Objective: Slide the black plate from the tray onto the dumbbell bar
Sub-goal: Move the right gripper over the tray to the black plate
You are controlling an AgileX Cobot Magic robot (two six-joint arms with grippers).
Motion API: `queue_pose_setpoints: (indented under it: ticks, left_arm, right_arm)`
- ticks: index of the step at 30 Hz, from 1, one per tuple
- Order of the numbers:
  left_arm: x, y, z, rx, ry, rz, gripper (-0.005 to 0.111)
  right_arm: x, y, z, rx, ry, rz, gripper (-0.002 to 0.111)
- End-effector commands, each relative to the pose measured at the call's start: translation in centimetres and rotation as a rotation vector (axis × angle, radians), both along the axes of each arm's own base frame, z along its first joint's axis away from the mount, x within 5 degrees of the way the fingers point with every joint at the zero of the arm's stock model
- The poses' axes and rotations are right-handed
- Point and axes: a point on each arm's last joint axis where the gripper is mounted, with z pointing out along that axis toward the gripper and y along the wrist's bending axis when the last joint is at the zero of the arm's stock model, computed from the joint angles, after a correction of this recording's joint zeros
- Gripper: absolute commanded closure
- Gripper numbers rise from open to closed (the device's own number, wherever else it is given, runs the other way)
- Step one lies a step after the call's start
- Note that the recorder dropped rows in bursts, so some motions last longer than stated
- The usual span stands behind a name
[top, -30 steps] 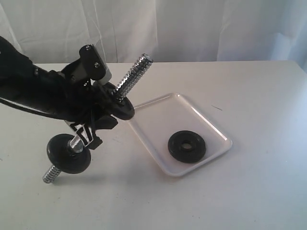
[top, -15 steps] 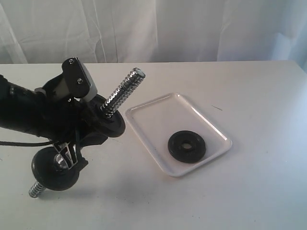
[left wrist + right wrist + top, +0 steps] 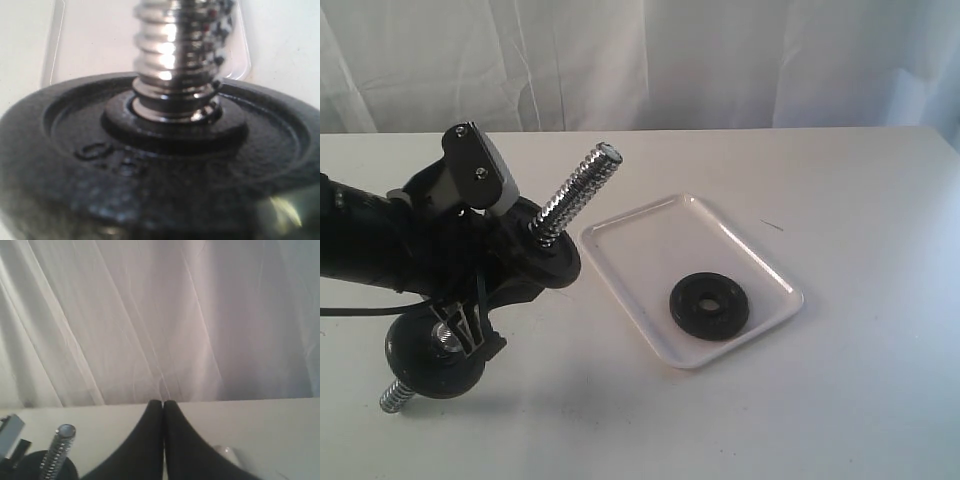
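Clamping the dumbbell bar (image 3: 570, 200) between an upper disc (image 3: 545, 262) and a lower disc (image 3: 430, 360) threaded on it, the left pincer (image 3: 468, 322) holds it tilted, its free threaded end pointing up beside the tray (image 3: 650, 235). The black plate (image 3: 710, 305) lies flat inside the tray, toward its near end, on the desk (image 3: 840, 400). The right pincer (image 3: 163, 405) is pressed together with nothing in it, facing a white curtain (image 3: 150, 315).

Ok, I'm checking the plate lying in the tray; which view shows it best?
The exterior view: the black plate lies whole and unblocked in the tray. The left wrist view is filled by another plate on the dumbbell bar; the right wrist view misses it.
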Motion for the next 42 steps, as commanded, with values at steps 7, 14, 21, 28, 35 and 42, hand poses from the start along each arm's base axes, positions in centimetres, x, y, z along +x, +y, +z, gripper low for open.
queue_pose_setpoints:
  ticks: [7,14,21,28,35,42]
  left_arm:
    - [-0.5,0.3,0.1,-0.054,0.064,0.051,0.107]
    - [-0.5,0.3,0.1,-0.055,0.065,0.052,0.107]
    - [-0.5,0.2,0.1,-0.060,0.070,0.057,0.107]
    - [-0.5,0.2,0.1,-0.072,0.076,0.067,0.107]
    - [-0.5,0.2,0.1,-0.072,0.076,0.067,0.107]
    - [-0.5,0.2,0.1,-0.075,0.078,0.069,0.107]
  right_arm:
    - [15.9,5.1,2.4,-0.172,0.284,0.209,0.108]
    - [24.0,4.8,1.1,-0.339,0.249,0.004,0.108]
    - [27.8,-0.5,1.7,-0.821,0.166,-0.640,0.108]
    - [26.3,0.2,-4.4,-0.863,0.797,-0.321,0.108]
    - [23.5,7.0,-5.0,-0.647,0.898,0.312,0.108]
    - [23.4,10.6,-6.5,-0.772,0.809,0.426,0.097]
